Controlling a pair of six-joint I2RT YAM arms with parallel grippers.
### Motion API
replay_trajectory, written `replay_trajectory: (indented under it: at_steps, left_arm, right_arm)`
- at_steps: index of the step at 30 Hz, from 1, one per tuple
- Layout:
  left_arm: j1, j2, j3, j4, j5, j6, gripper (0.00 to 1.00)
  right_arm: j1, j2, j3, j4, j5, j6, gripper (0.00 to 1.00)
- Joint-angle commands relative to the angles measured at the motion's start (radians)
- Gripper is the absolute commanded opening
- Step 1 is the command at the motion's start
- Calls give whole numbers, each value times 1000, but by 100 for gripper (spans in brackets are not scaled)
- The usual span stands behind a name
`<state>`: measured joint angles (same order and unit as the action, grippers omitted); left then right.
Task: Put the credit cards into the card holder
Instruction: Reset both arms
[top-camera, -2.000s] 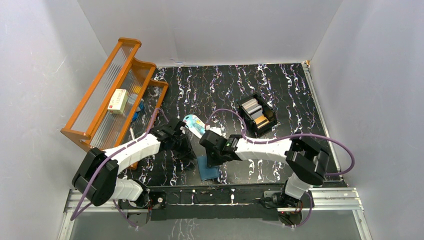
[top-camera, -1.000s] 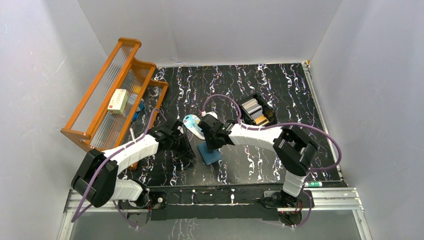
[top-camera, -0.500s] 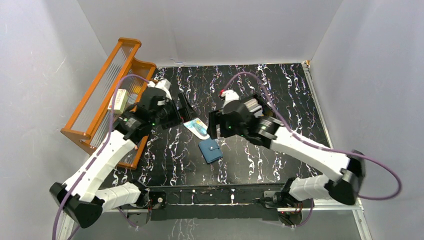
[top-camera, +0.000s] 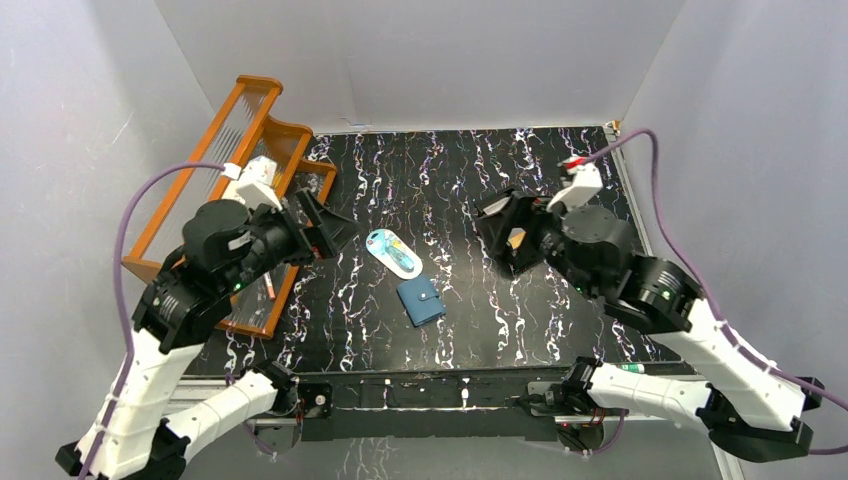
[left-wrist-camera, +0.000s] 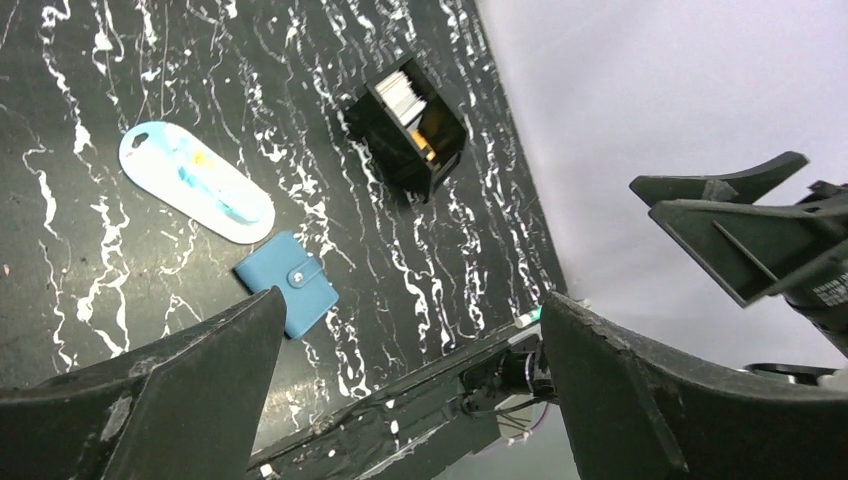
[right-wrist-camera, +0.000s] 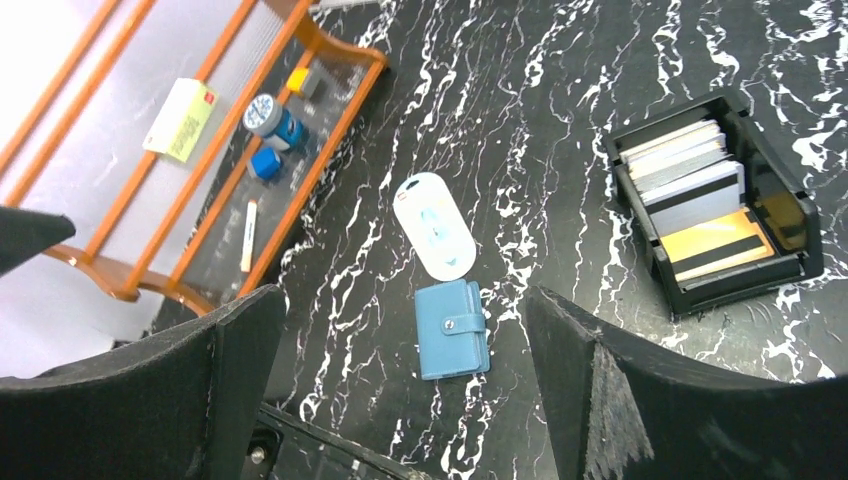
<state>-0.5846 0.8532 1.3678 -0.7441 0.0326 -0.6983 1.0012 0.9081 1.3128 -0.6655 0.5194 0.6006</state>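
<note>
**Currently: both end effectors open in the air, card holder shut on the surface, cards in the black box**

At far left an orange rack (top-camera: 215, 190) is leaned against the wall, and a cream box with a red mark (right-wrist-camera: 180, 118) is seen on its ribbed panel. Blue round items (right-wrist-camera: 270, 120) and a white marker (right-wrist-camera: 247, 235) are seen lower in the rack. The left end effector (top-camera: 330, 225) is held above the rack's right edge, fingers spread wide apart, with nothing gripped. A light-blue oval item (top-camera: 391, 251) is laid flat near the middle of the black marbled surface (top-camera: 560, 170). The card holder (top-camera: 421, 301) is found just beside the oval's near end, lying flat and closed, snap side up, well apart from both end effectors. Right of centre, the right end effector (top-camera: 512, 235) is held over the black box (right-wrist-camera: 715, 200), fingers wide apart, nothing between them. The credit cards (right-wrist-camera: 690, 175) are stood on edge inside that box, the pale ones toward the back and the orange-tan ones toward the front. No card can be seen in the card holder.
</note>
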Motion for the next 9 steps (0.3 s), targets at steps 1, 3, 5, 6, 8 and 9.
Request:
replay_trajectory:
  at_steps: [1,3,5,6,8,9]
  left_arm:
    - [5,-48,-28,34,-11,15,99]
    - [5,-54,-51,41,-21,13,99]
    - [5,-56,-101,66,-15,4,99]
    - [4,-53,-111,69,-12,6,99]
    - [5,-53,-120,77,-19,18,99]
    - [5,-56,-126,80,-28,20,99]
  right_arm:
    - [-4,-67,-28,-23,98,70,98]
    - [-4,-91,-48,-29,101,94,98]
    - [-5,-110,-69,-31,95,125,98]
    - [-4,-106,-69,-35,94,128,98]
    - [-4,-101,-63,-37,90,131,98]
    - [-4,-105,-74,-23,90,132,98]
